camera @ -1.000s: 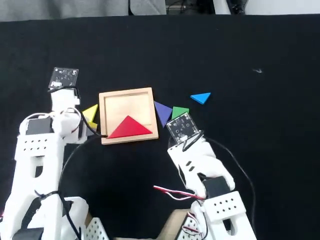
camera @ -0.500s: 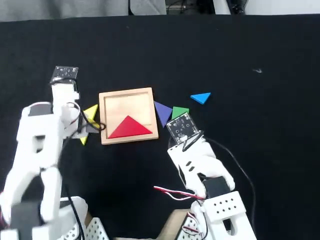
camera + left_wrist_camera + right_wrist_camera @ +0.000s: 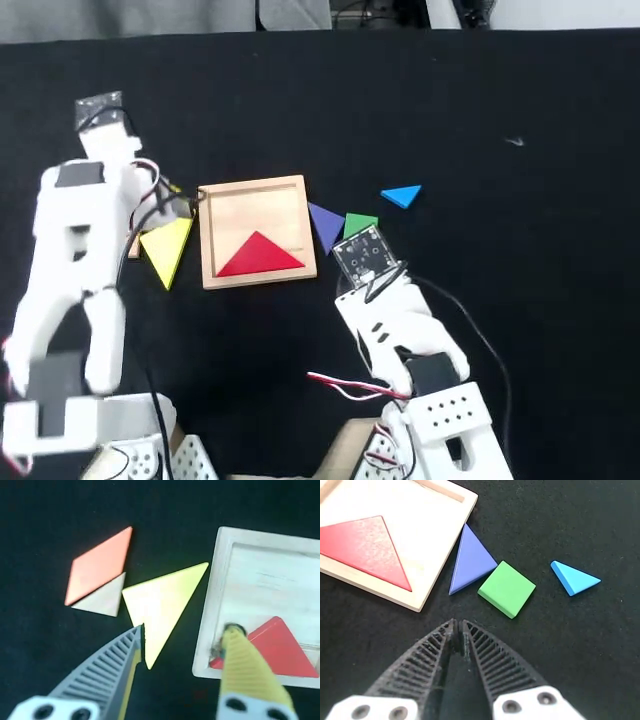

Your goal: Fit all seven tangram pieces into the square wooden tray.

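Evidently the loose pieces wait on each arm's side of the tray [image 3: 270, 565]. Left of it lie the orange parallelogram [image 3: 100, 565], pale triangle [image 3: 102, 600] and yellow triangle [image 3: 160, 605]. Inside it, the red triangle [image 3: 280, 647] hugs one edge. Right of it are the purple triangle [image 3: 470, 560], green square [image 3: 506, 588] and blue triangle [image 3: 572, 577]. The left gripper [image 3: 185, 630] hangs above, jaws spread between the yellow triangle's tip and the tray's corner, likely lining up a pick. The right gripper [image 3: 457, 625], jaws closed on nothing, sits low off the tray's right corner.

The left arm [image 3: 72, 250] and right arm [image 3: 400, 325] are white plastic with black cables [image 3: 468, 322]. The left claw [image 3: 185, 629] has one grey and one yellow ribbed finger; the right claw [image 3: 458, 625] has black ones.
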Action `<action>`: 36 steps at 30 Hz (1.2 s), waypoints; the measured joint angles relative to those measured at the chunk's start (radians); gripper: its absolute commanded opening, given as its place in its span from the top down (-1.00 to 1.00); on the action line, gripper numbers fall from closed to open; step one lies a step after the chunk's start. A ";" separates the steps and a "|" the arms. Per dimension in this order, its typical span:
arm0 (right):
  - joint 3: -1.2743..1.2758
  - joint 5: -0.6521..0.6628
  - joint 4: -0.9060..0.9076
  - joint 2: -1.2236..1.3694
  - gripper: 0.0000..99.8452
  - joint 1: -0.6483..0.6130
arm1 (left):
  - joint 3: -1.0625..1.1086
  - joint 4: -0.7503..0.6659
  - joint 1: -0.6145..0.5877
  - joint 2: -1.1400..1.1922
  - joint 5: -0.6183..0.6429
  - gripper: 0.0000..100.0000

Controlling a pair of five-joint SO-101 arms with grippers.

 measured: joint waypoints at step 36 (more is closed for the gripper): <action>0.006 0.000 0.000 0.000 0.98 0.000 | -0.697 0.163 0.112 0.736 0.307 0.93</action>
